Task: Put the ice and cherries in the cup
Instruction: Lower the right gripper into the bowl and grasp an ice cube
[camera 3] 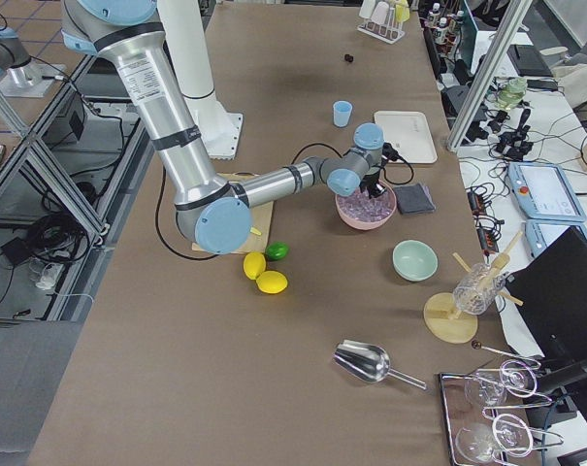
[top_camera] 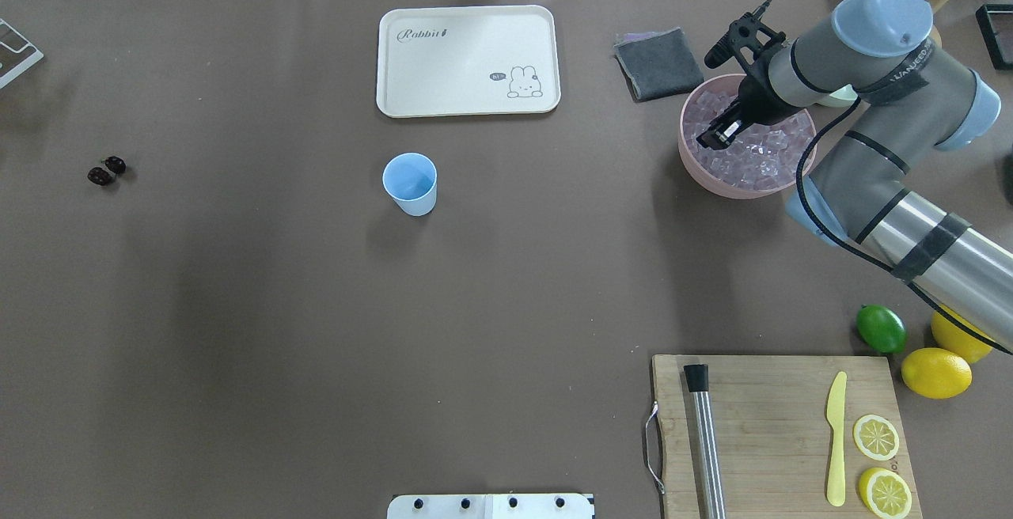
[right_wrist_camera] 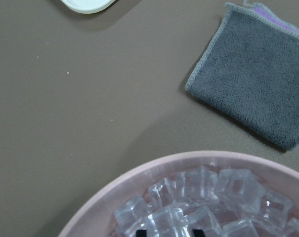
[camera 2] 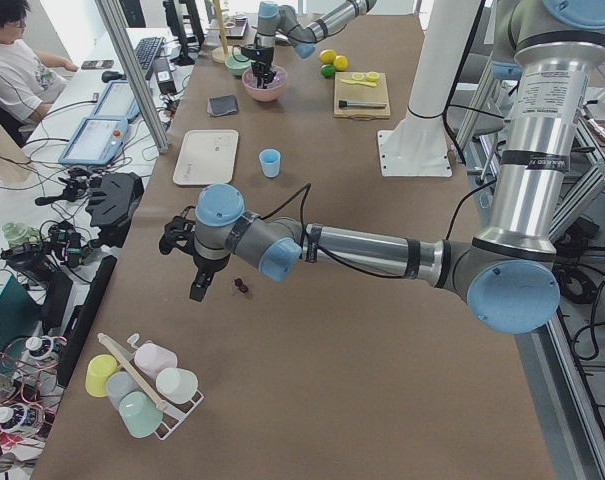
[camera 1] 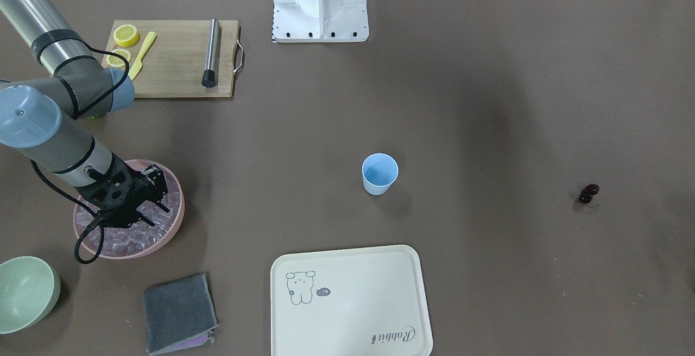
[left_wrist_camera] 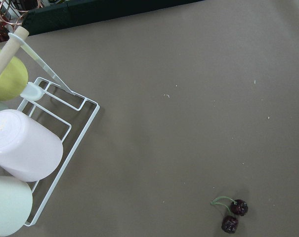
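Two cherries [camera 1: 588,193], one light-blue cup [camera 1: 380,174], one tray [camera 1: 353,302] reading "Rabbit". The right tool [top_camera: 716,135] looks spread over the ice [right_wrist_camera: 238,187]; can't tell on the left tool [camera 2: 198,288].

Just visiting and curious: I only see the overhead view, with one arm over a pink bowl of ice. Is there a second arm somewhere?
Observer: Yes. The left side view shows the left hand hanging well above the table, not touching the cherries.
Visitor: Has the one I can see grabbed anything?
Observer: Seemingly not. In its wrist camera the right hand has its fingertips apart among the ice in the pink bowl.
Visitor: Anything else off my screen?
Observer: A metal scoop lies beyond that bowl, farther toward the robot's right.
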You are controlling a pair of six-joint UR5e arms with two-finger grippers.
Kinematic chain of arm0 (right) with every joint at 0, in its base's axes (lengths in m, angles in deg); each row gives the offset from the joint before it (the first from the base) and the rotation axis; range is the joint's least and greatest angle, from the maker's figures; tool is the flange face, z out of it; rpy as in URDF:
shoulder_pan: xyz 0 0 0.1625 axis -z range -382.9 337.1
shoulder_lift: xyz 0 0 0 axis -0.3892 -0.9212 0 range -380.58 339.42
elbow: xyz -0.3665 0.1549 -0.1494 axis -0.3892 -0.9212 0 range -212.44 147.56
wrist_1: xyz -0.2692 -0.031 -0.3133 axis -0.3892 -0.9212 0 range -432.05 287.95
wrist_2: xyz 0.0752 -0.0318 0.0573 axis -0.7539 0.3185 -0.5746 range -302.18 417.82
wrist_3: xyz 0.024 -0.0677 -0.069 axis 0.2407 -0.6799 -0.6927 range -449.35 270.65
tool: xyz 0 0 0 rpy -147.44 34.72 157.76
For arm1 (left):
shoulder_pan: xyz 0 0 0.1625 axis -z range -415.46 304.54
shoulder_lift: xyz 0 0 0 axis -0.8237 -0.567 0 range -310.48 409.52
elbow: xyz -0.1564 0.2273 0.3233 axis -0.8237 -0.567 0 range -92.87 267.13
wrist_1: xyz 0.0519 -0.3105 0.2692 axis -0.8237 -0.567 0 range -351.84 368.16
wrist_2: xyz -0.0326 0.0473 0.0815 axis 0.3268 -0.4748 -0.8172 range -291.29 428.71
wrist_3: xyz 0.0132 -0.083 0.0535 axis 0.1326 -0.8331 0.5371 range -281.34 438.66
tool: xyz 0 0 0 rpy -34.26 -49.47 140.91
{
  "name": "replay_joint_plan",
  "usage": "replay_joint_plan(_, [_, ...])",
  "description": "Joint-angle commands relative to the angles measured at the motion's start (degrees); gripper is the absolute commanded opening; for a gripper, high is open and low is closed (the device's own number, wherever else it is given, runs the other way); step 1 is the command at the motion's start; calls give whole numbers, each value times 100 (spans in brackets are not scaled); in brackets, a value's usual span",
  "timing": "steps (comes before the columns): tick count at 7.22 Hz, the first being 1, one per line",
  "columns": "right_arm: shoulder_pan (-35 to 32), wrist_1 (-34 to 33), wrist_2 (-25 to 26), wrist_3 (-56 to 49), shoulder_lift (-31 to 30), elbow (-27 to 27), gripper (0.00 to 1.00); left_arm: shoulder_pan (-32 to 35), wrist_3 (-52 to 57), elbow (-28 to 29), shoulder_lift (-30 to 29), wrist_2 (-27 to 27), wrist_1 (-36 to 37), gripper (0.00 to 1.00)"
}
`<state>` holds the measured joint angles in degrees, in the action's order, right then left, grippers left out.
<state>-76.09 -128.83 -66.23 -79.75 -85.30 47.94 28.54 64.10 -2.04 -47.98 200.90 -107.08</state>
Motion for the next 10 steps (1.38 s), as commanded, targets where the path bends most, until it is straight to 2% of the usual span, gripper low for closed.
replay_joint_plan(1, [-35, -9, -85, 15, -6, 4, 27, -15, -82, 14, 12, 0, -78, 98])
replay_joint_plan(2, [-35, -9, -85, 24, 3, 4, 26, -15, -82, 14, 12, 0, -78, 98])
replay_joint_plan(3, [-43, -17, -85, 24, 12, 4, 20, -15, -73, 31, 3, -9, -78, 98])
replay_joint_plan(5, [-218, -26, -329, 33, 29, 12, 0, -15, -73, 75, -15, 0, -78, 98])
replay_joint_plan(7, [-516, -174, -776, 120, 204, 30, 0, -23, -73, 58, 3, 0, -78, 98])
replay_joint_plan(8, [-657, -532, -1022, 330, 405, 195, 0, -15, -73, 58, 3, -9, -86, 98])
replay_joint_plan(9, [-615, -1241, -1016, 514, 668, 545, 0, -15, -82, 41, -6, -9, -78, 98])
replay_joint_plan(10, [-258, -1639, -799, 1064, 1141, 601, 0, -23, -73, 58, -15, -9, -78, 98])
